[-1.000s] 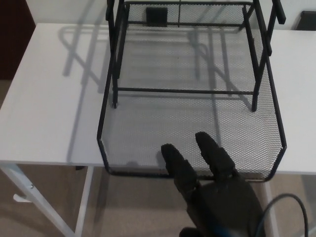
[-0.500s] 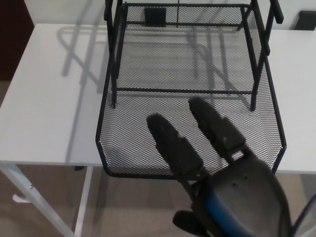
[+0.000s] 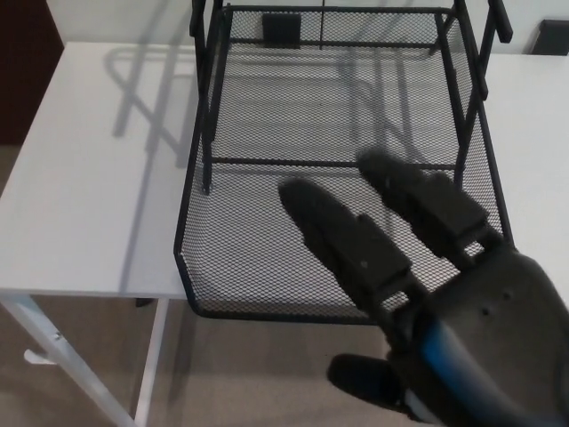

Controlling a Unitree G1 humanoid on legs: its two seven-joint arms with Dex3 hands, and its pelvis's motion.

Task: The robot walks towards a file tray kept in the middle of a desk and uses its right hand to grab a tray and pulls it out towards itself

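Note:
A black wire-mesh tray [image 3: 240, 249] lies drawn out of its black frame [image 3: 206, 98] on the white desk [image 3: 89, 178], its front rim overhanging the desk's near edge. My right hand [image 3: 427, 294] hovers close to the camera over the tray's front right part. It is open, two thick fingers [image 3: 342, 236] stretched forward and apart, the thumb below, nothing held. It hides the tray's front right corner. My left hand does not show.
The frame's uprights and a cross bar [image 3: 329, 163] stand over the tray's rear half. A small dark object [image 3: 551, 37] sits at the desk's far right. Carpet and a white desk leg [image 3: 53, 347] show below the near edge.
My right hand has risen and moved right, toward the camera, from the tray's front rim to above it, with its fingers spread. The tray has not moved.

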